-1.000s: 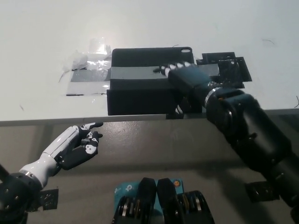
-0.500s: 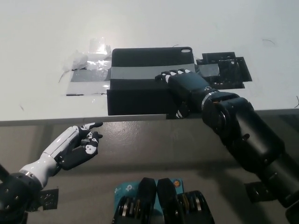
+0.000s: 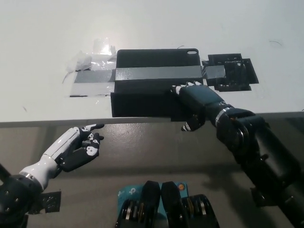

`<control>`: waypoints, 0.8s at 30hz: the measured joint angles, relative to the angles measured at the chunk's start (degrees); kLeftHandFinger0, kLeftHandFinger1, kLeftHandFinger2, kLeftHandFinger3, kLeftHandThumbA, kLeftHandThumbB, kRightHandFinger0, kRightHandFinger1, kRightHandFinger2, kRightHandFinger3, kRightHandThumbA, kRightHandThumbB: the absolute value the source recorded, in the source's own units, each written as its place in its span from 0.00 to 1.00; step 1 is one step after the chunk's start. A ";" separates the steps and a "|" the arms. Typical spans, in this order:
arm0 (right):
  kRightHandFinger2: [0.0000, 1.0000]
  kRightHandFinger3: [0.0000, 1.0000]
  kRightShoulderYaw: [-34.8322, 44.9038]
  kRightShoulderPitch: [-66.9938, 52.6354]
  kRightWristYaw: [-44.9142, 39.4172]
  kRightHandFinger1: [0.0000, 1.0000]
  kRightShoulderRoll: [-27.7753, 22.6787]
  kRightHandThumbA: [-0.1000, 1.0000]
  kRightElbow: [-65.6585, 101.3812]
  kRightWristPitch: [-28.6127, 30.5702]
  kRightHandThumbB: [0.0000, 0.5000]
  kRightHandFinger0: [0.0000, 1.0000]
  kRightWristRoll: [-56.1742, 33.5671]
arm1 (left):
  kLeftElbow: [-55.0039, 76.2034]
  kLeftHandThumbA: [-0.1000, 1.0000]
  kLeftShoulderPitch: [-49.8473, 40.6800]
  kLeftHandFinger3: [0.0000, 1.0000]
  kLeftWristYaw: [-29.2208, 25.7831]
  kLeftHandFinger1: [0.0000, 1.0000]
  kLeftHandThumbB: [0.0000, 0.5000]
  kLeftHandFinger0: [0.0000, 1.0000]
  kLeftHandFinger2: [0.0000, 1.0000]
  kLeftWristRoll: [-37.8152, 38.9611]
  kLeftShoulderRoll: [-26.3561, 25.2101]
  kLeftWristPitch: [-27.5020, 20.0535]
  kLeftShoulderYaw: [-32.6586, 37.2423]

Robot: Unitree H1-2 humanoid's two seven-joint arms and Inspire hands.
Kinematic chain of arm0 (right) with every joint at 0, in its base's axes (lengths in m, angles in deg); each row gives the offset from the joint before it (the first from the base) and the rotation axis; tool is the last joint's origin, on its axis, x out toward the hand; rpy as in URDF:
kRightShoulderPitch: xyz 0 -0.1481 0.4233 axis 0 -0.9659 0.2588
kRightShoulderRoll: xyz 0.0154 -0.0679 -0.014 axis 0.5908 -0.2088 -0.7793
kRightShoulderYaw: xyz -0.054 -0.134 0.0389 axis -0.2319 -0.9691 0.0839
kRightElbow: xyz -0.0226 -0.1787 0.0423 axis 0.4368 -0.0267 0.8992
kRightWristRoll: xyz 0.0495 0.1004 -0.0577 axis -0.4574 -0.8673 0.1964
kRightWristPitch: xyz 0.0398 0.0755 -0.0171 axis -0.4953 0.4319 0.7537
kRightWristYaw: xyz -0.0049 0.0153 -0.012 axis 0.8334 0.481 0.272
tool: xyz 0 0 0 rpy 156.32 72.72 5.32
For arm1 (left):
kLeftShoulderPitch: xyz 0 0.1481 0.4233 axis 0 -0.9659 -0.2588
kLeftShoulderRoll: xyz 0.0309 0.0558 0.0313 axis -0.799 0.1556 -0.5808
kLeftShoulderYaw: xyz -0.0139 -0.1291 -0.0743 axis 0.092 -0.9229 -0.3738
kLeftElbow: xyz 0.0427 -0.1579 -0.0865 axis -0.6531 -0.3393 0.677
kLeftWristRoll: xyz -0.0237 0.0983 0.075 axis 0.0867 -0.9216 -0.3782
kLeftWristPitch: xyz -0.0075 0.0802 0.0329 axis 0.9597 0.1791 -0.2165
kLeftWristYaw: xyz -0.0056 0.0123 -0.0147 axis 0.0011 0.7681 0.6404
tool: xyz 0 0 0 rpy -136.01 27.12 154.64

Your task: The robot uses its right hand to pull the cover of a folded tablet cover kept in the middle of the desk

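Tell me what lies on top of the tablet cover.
A grey tape strip crosses the tablet cover; the black right hand rests on its near right part. Whatever lies beneath the hand and tape is hidden.

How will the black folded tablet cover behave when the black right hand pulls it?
The black folded tablet cover is held by a grey tape strip, so its body probably stays while the near flap hinges. The right hand may slip on its smooth surface.

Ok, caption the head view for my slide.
Black right hand on the taped-down tablet cover near the desk edge; white left hand rests below.
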 measured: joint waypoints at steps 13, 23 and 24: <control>0.85 0.98 0.44 -8.20 -4.39 0.78 -0.44 1.00 8.48 -3.78 0.71 0.75 -3.32 | 0.01 1.00 0.06 1.00 0.01 0.83 0.18 0.77 0.95 -0.05 -0.02 0.00 -0.04; 0.72 0.89 1.59 -11.33 -5.93 0.63 0.87 1.00 8.52 -6.35 0.78 0.60 -5.65 | 0.29 1.00 0.25 1.00 0.02 0.85 0.16 0.79 0.96 -0.07 -0.12 0.00 -0.10; 0.72 0.90 1.92 -12.60 -5.89 0.61 1.15 1.00 8.59 -6.64 0.77 0.57 -6.10 | 0.30 1.00 0.26 1.00 0.02 0.85 0.16 0.79 0.97 -0.07 -0.13 0.00 -0.11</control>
